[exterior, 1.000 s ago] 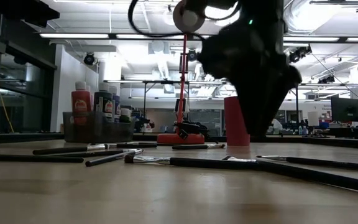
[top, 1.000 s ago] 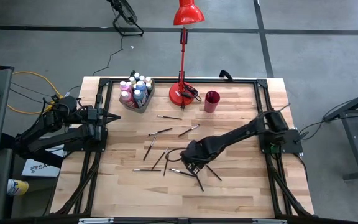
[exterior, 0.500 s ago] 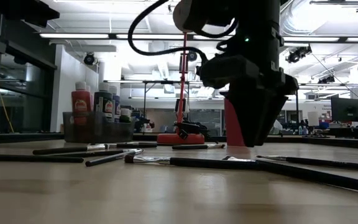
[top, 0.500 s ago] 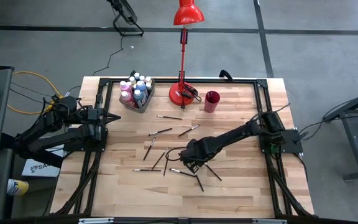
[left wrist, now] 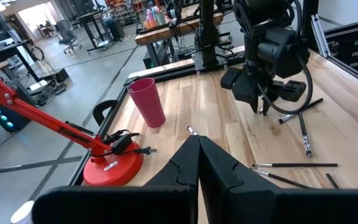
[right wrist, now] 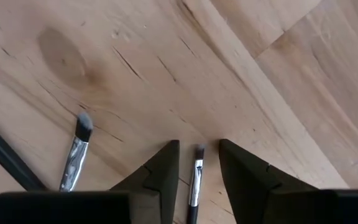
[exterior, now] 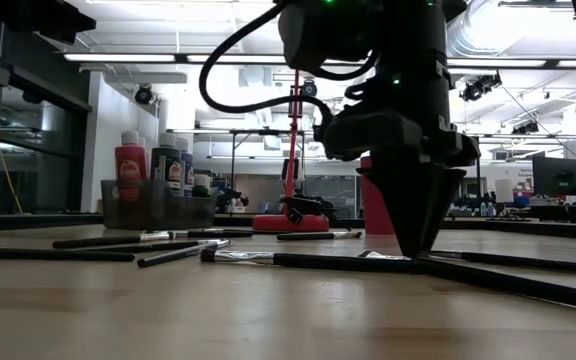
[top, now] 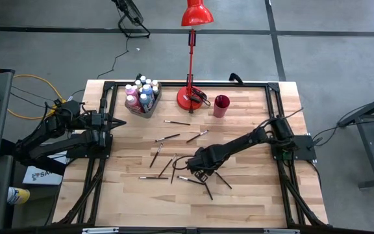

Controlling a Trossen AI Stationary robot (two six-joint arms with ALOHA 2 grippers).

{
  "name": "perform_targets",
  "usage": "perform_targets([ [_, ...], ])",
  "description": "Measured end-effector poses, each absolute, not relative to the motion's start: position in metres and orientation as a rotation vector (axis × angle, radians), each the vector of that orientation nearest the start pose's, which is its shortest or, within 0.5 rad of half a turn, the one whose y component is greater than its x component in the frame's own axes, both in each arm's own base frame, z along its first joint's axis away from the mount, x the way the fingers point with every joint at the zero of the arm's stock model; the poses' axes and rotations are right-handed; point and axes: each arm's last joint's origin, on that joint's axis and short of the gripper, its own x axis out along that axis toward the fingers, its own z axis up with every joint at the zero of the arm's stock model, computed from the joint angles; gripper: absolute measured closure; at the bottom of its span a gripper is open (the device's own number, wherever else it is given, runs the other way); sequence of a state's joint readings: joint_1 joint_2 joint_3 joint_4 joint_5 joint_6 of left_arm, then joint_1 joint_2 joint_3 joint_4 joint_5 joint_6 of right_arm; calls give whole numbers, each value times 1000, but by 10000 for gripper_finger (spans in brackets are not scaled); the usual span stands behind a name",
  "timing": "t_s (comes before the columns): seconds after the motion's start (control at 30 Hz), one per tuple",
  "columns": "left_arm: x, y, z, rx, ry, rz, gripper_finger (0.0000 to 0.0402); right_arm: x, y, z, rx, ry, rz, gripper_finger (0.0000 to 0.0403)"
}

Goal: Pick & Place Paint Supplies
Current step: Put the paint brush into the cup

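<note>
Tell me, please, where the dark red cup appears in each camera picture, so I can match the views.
High view: dark red cup near the table's far edge, right of the red lamp base.
Low view: mostly hidden behind the right gripper; an edge shows.
Left wrist view: cup beside the lamp base.
Right wrist view: not in it.
Shared landmark: the lamp base.

1. No text, label, brand name, number or sign can be read in full in any of the views.
2. The paint bottles (exterior: 131, 170) in the bin carry labels, but their print is too small to make out.
3. A white item (top: 39, 174) on the floor left of the counter shows dark lettering, cut off by the left arm and only partly legible ("SA").
</note>
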State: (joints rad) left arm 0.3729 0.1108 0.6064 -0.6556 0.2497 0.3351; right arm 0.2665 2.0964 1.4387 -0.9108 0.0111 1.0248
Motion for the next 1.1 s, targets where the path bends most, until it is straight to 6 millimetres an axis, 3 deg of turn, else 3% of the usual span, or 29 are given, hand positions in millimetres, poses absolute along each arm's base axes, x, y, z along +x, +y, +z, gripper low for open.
perform_targets([
  [0.3,39,8,287,285,171,96,402,369,106,132,578,1480,-583,390],
  [0.63,39,8,287,285,171,96,402,368,104,135,567,1468,-596,399],
  [0.8,39,8,287,285,172,96,402,362,100,153,558,1412,-641,399],
  [1.1,39,8,287,285,172,96,402,346,81,210,611,1279,-702,399],
])
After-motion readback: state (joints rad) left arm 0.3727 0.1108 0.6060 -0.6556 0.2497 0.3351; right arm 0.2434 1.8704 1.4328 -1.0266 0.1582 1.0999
